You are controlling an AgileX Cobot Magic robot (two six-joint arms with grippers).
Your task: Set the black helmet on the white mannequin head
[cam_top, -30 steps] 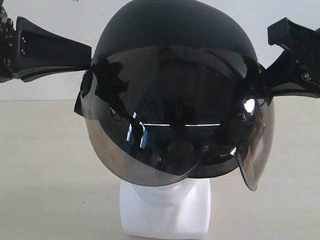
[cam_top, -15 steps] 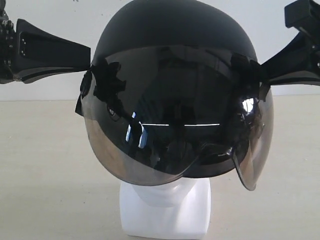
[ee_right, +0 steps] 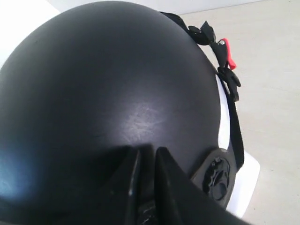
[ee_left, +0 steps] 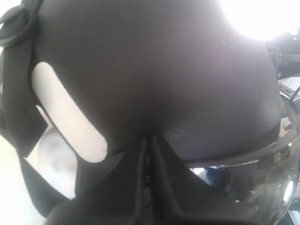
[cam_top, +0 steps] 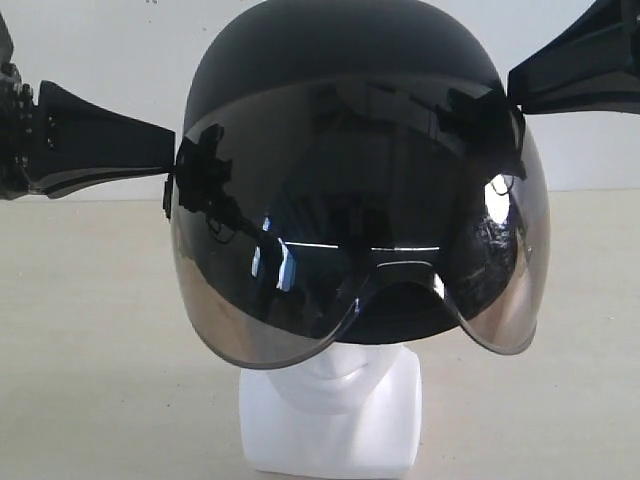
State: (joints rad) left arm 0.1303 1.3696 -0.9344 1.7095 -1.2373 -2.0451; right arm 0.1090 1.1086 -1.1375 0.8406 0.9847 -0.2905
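The black helmet (cam_top: 340,60) sits on the white head (cam_top: 335,420). Its tinted visor (cam_top: 300,250) is down, so only the mouth, chin and square base show below the helmet. The left gripper (cam_top: 168,165) meets the helmet's side by the visor hinge, its 2 fingers (ee_left: 122,197) pressed together. The right gripper (cam_top: 512,85) touches the helmet's opposite side, higher up, its 2 fingers (ee_right: 125,187) together with only a slit between them.

Left gripper (ee_left: 149,140) and right gripper (ee_right: 146,151): matte black, each with two wedge-shaped fingers (ee_left: 124,187) tapering from broad bases to thin tips.
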